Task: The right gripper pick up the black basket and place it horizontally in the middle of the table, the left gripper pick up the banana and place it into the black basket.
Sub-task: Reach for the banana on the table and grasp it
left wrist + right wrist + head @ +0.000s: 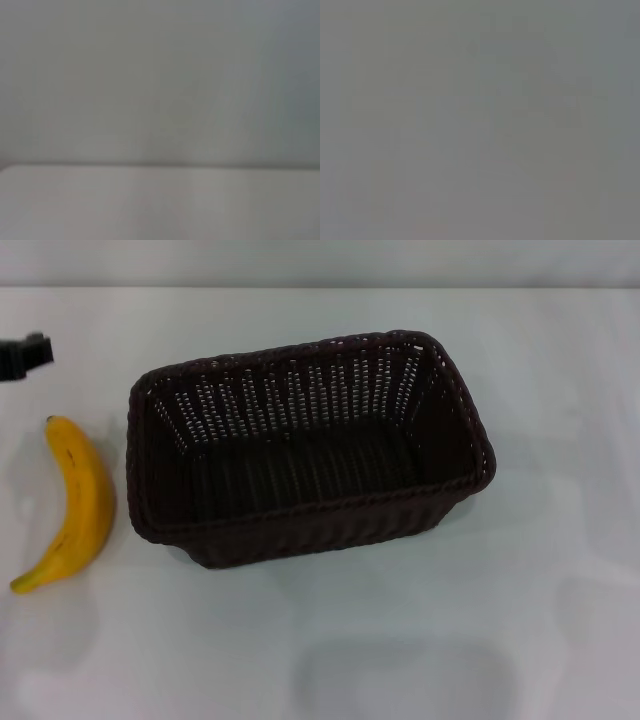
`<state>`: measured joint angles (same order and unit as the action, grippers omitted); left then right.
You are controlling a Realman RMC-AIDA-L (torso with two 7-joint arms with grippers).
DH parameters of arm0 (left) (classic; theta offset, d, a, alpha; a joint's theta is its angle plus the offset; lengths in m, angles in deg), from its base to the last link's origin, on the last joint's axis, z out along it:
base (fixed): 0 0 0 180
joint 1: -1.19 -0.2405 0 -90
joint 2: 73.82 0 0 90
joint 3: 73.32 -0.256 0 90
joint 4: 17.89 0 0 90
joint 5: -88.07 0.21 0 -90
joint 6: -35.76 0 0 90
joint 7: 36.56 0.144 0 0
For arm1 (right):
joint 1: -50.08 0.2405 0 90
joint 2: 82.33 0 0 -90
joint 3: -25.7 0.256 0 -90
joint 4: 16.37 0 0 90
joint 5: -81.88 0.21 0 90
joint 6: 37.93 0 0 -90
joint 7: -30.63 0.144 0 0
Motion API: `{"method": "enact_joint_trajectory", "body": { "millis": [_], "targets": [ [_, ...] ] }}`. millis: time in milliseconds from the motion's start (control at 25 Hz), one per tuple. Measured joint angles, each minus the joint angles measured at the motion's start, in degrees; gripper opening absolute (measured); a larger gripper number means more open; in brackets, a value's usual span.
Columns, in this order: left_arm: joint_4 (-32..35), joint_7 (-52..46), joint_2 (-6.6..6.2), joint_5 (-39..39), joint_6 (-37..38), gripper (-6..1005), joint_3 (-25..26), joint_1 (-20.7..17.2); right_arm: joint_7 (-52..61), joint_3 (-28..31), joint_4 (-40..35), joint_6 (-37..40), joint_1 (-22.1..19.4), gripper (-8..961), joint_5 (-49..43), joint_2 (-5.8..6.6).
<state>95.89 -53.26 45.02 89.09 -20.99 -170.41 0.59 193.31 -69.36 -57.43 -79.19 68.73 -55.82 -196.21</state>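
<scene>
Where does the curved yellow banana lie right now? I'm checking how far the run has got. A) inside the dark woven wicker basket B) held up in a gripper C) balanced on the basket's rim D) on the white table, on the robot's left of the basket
D: the curved yellow banana rests on the white table, apart from the dark woven wicker basket, untouched.

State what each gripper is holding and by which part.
Nothing is held. The banana and black basket lie untouched on the table; the left gripper sits apart.
</scene>
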Motion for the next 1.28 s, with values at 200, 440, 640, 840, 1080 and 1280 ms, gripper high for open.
{"method": "enact_joint_trajectory", "body": {
  "millis": [200, 440, 640, 840, 1080, 1280],
  "targets": [
    [0.7, -0.3, 0.15, 0.1, -6.1, 875, -0.1, 1.2, 0.0, 0.3, -0.4, -0.1, -0.4, 841, -0.2, 0.0],
    [-0.8, -1.5, 0.17, -0.5, -3.8, 875, -0.3, 0.1, 0.0, 0.3, -0.5, -0.3, -0.6, 841, -0.2, 0.18],
    [-5.4, -2.2, 0.17, -3.3, 0.0, 875, 0.6, -0.1, 0.0, 0.3, -0.9, -0.3, -0.8, 841, -0.2, 0.17],
    [-10.2, -2.1, 0.17, -4.1, 2.1, 875, 0.7, 0.8, 0.0, 0.2, -1.2, -0.3, -0.8, 841, -0.2, 0.11],
    [-15.3, -1.4, 0.13, -6.5, 4.8, 872, 1.2, 2.4, 0.0, 0.1, -1.8, -0.1, -0.9, 840, -0.2, 0.01],
    [-18.1, -1.3, 0.17, -6.8, 5.8, 869, 1.2, 3.5, 0.0, 0.0, -1.9, -0.1, -0.9, 840, -0.2, -0.04]
  ]
}}
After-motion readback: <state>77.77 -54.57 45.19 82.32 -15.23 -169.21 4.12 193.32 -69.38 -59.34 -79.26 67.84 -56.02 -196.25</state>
